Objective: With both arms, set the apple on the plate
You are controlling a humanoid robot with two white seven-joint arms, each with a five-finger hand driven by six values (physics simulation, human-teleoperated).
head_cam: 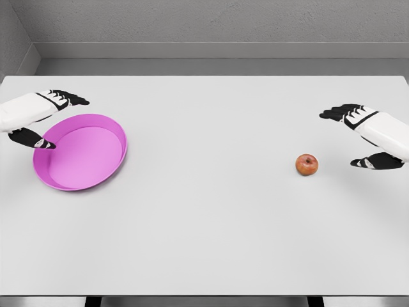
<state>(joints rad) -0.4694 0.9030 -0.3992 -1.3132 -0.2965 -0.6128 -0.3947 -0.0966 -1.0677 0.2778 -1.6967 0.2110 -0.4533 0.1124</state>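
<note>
You see a bright pink plate (82, 153) on a plain white table (211, 224). The little apple (307, 165) is red with some orange. Both hands, left (38, 118) and right (367, 137), are white with black fingers.

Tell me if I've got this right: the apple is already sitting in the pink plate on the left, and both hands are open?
Not quite. The head view shows the apple lying on the table near the right hand, far from the pink plate. The plate is on the left, by the left hand, and both hands are open.

Simulated test room, bare white table (204, 243), grey walls (223, 22)
</note>
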